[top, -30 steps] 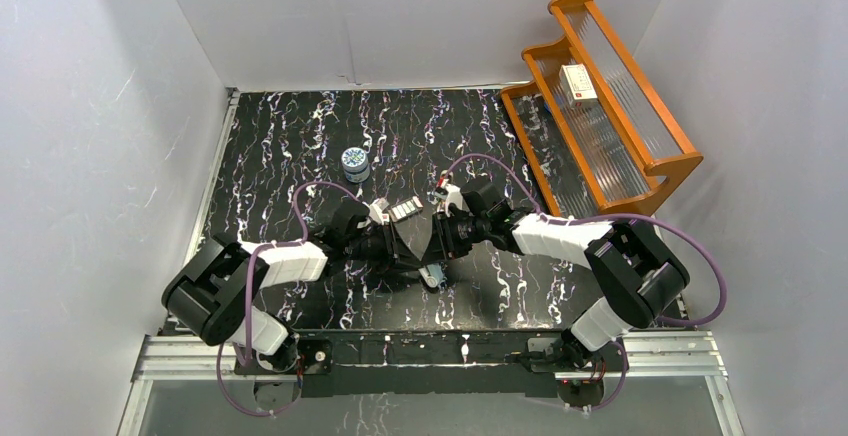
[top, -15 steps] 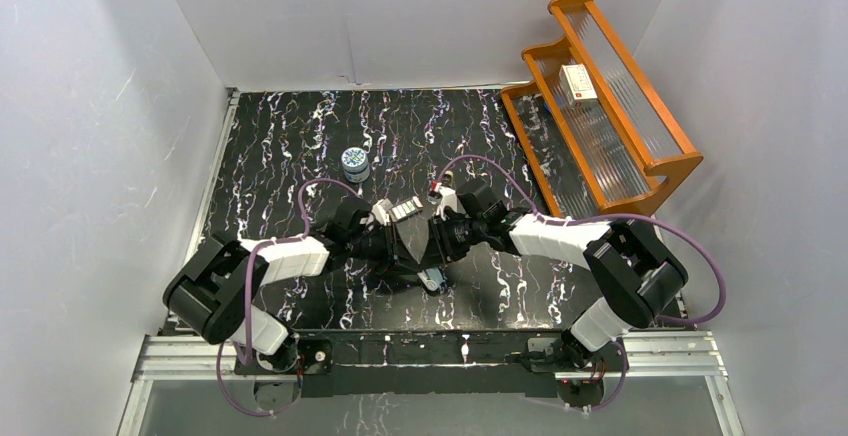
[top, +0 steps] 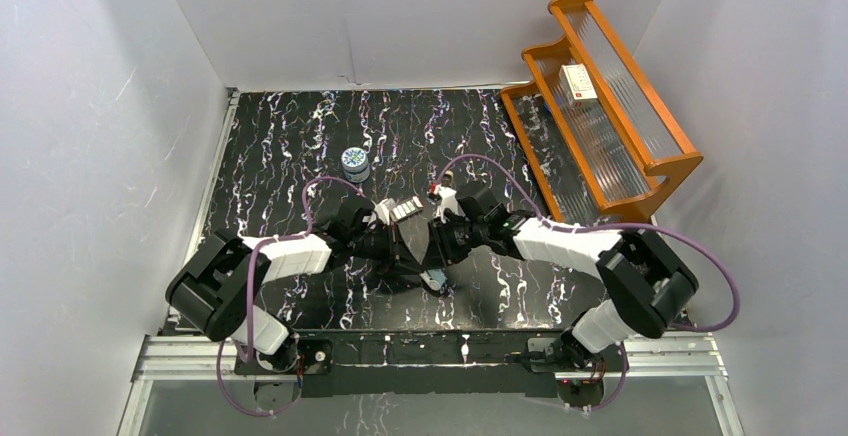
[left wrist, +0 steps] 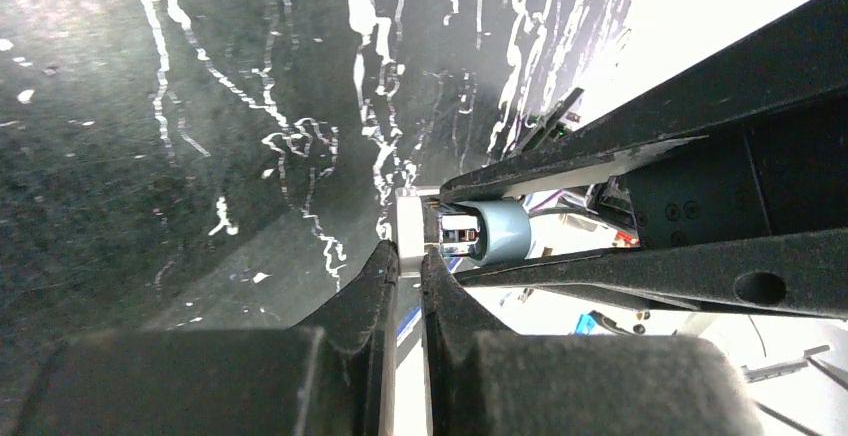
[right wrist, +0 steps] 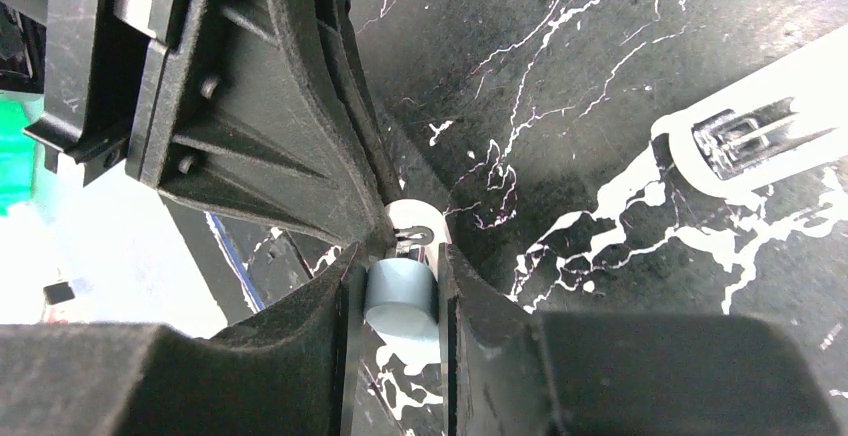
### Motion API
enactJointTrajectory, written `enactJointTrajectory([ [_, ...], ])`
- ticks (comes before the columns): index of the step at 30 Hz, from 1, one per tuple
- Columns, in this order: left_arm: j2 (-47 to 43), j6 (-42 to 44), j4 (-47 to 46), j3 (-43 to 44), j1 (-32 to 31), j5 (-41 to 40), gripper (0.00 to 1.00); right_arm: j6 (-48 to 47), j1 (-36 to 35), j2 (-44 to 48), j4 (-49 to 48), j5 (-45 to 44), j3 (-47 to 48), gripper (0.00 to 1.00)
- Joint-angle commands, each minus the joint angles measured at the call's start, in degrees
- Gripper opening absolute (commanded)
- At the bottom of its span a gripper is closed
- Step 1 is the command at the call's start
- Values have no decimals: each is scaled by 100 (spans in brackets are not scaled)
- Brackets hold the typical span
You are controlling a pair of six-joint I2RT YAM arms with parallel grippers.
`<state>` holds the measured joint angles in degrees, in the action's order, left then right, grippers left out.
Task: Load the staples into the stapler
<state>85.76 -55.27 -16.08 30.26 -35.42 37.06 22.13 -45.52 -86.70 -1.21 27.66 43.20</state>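
Note:
Both grippers meet at mid-mat on the stapler. It shows a light blue-grey round end, a chrome inner part and a white plate. My right gripper is shut on the blue-grey end. My left gripper is shut on the thin white plate, coming from the opposite side. The staples, silvery strips in a small tray, lie on the mat just behind the grippers. The arms hide most of the stapler from above.
A round blue-and-white tin stands behind the left arm. A wooden rack at the back right holds a white box. A pale elongated thing with shiny metal inside lies on the mat beyond my right fingers.
My left jaws have closed down onto the white plate. Both arms have shifted only slightly. The staples tray has not moved.

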Motion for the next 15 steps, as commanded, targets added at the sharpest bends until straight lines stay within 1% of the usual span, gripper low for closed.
enactJointTrajectory([
  [1, -299, 222, 259, 103, -18, -236, 0, -162, -18, 737, 56, -331, -123, 26],
  [5, -416, 204, 377, 152, -9, -333, 0, -165, -19, 1031, 355, -433, -271, 28],
  [11, -516, 218, 533, 284, 42, -384, 0, -138, -17, 1404, 517, -862, -441, 27],
  [15, -665, 74, 467, 287, 93, -496, 0, 226, -17, 1655, 436, -1133, -708, 29],
])
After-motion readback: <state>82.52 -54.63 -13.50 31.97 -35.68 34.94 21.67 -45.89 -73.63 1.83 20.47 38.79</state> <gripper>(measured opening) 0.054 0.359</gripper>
